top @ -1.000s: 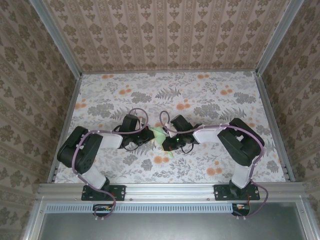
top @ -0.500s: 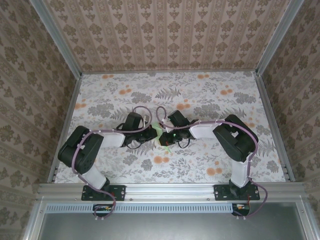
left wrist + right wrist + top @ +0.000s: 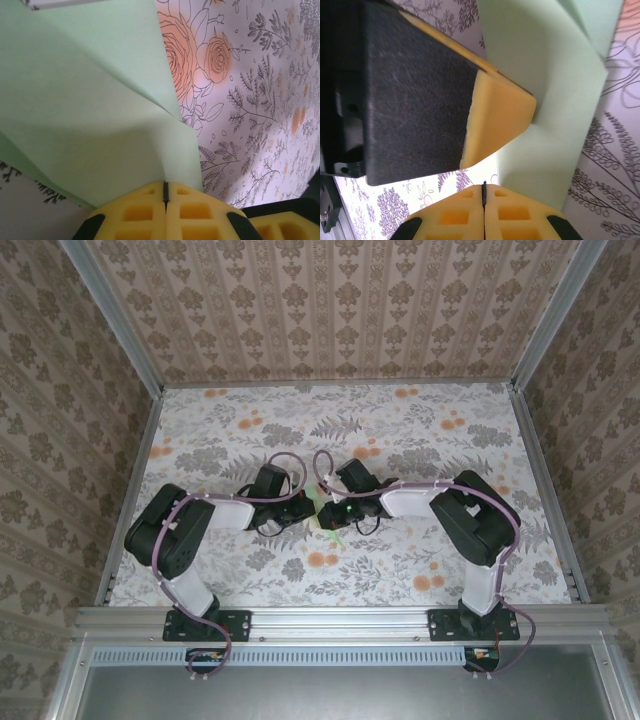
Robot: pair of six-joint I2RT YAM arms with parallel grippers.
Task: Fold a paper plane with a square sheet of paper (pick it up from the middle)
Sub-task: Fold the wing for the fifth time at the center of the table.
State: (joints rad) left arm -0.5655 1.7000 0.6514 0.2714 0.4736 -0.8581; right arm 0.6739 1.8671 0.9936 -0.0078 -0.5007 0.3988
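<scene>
Tension at centre frame: left gripper (image 3: 165, 192) presses shut on the square sheet of paper (image 3: 90, 100), right gripper (image 3: 484, 192) closed tight alongside, over the tablecloth (image 3: 450, 430); opposing pulls could tear it or skew the crease.

From the top view, both arms are reaching inward from their bases at the bottom edge. The left claw (image 3: 306, 508) and right claw (image 3: 324, 512) are meeting tip to tip just below the frame's centre, over the bench (image 3: 450, 440). The paper sheet (image 3: 334, 531) is sitting between and under them, one corner poking out at their lower right.

From the left wrist, the left claw (image 3: 165, 186) is sitting bottom centre, resting shut on the paper sheet (image 3: 90, 100), which is spreading across the upper left. The bench (image 3: 260, 100) is lying to its right.

From the right wrist, the right claw (image 3: 484, 189) is sitting bottom centre. The paper sheet (image 3: 555, 100) is rising just behind it up the right half, and a left claw finger (image 3: 445, 95) is crossing the upper left, its tip against the sheet.
</scene>
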